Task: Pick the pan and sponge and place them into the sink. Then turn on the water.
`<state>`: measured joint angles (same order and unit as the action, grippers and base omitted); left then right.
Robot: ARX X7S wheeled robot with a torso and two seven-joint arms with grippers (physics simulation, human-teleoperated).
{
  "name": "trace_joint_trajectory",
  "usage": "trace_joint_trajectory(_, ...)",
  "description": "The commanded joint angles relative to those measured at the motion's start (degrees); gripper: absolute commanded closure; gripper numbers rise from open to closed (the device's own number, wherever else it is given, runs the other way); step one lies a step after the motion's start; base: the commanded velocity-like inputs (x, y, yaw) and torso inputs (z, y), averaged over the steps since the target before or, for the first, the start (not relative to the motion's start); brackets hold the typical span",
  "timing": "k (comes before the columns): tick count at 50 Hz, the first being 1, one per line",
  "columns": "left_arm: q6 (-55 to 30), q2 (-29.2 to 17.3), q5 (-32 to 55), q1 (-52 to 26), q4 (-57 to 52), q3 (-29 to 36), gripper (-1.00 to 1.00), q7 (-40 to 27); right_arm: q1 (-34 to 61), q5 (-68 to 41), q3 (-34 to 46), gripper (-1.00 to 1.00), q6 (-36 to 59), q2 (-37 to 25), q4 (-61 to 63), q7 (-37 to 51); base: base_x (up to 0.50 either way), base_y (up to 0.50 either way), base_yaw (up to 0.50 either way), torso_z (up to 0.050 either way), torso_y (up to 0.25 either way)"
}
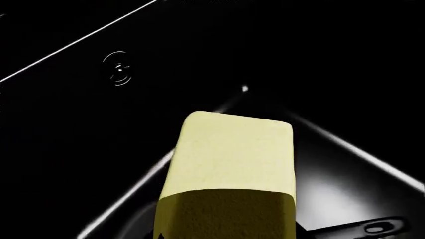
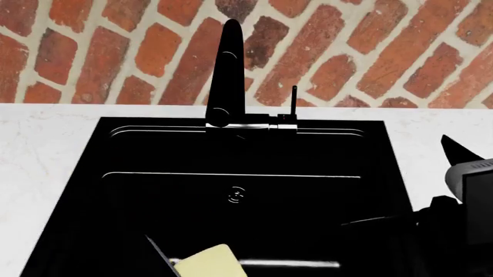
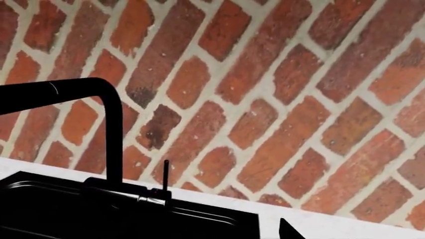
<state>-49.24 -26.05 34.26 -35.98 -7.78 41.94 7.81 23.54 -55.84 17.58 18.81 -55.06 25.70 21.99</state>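
Observation:
The pale yellow sponge (image 1: 229, 159) is held in my left gripper (image 1: 224, 235) above the black sink (image 1: 79, 129), with the round drain (image 1: 119, 69) beyond it. In the head view the sponge (image 2: 208, 262) hangs over the basin's near edge, with one dark finger (image 2: 158, 248) beside it. The pan's thin handle with its end hole (image 1: 373, 229) lies inside the sink; the pan's body blends into the black basin. My right gripper (image 2: 456, 173) is over the sink's right rim (image 2: 396, 173) and holds nothing. The faucet (image 2: 228, 69) stands behind the basin.
White speckled counter (image 2: 46, 150) surrounds the sink. A brick wall (image 2: 370, 52) rises right behind the faucet. A thin black lever (image 2: 294, 101) stands beside the faucet base. In the right wrist view, one fingertip (image 3: 289, 231) shows over the counter strip.

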Motion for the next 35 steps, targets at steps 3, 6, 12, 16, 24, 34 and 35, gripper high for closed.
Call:
trace_joint_trajectory(3, 3.7, 1.5, -2.0, 0.9, 7.4, 2.9, 1.0, 1.7, -0.8, -0.3, -0.2, -1.0, -0.2, -0.2, 0.6, 0.4, 0.0, 0.0, 0.0, 0.0, 0.0)
trace_joint_trajectory(6, 4.3, 1.6, -2.1, 0.9, 8.6, 2.9, 1.0, 2.1, -0.6, -0.2, -0.1, -1.0, -0.1, 0.0, 0.4, 0.3, 0.0, 0.0, 0.0, 0.0, 0.0)
trace_joint_trajectory(12, 5.2, 1.7, -2.3, 1.4, 10.4, 2.9, 1.0, 2.4, -0.3, 0.5, 0.6, -1.0, -0.3, 1.0, -0.4, -0.5, 0.0, 0.0, 0.0, 0.0, 0.0)
trace_joint_trajectory(16, 5.6, 1.9, -2.5, 1.3, 11.7, 2.8, 1.0, 2.5, -1.0, 0.2, 0.0, -1.0, -0.5, 0.4, -0.3, 0.1, 0.0, 0.0, 0.0, 0.0, 0.0)
trace_joint_trajectory(24, 5.5, 2.6, -2.9, 1.2, 14.0, 3.8, 1.0, 3.1, -1.6, -0.6, -0.3, -1.0, -0.7, 0.6, -0.4, 0.2, 0.0, 0.0, 0.0, 0.0, 0.0)
trace_joint_trajectory(34, 5.6, 2.1, -3.4, 1.2, 14.5, 4.3, -1.0, 3.2, -1.3, -1.1, -0.1, -1.0, -0.4, 1.3, -1.1, 0.1, 0.0, 0.0, 0.0, 0.0, 0.0)
trace_joint_trajectory(35, 5.6, 2.1, -3.3, 1.2, 14.5, 4.2, -1.0, 3.1, -1.3, -1.1, 0.0, -1.0, -0.3, 1.3, -1.1, 0.1, 0.0, 0.0, 0.0, 0.0, 0.0)
